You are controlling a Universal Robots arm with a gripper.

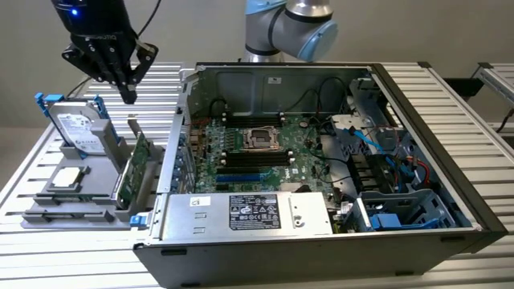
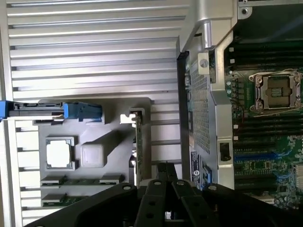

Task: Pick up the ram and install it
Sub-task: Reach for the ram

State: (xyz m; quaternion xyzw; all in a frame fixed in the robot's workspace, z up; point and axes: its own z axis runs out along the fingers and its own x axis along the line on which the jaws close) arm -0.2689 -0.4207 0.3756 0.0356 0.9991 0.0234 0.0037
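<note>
Black tool [image 1: 129, 95] vertical above grey tray [image 1: 76, 212]

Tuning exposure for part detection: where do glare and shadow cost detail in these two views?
Exterior view: soft, even light; the computer case is darker inside toward the exterior view's right. Wrist view: the slatted table and the case's metal edge glare white, the gripper is a dark silhouette, and a slanted shadow crosses the grey tray.

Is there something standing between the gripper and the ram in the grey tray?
Nothing covers the ram. The shut gripper hangs above the tray. The upright expansion card stands beside the ram, toward the computer case.
</note>
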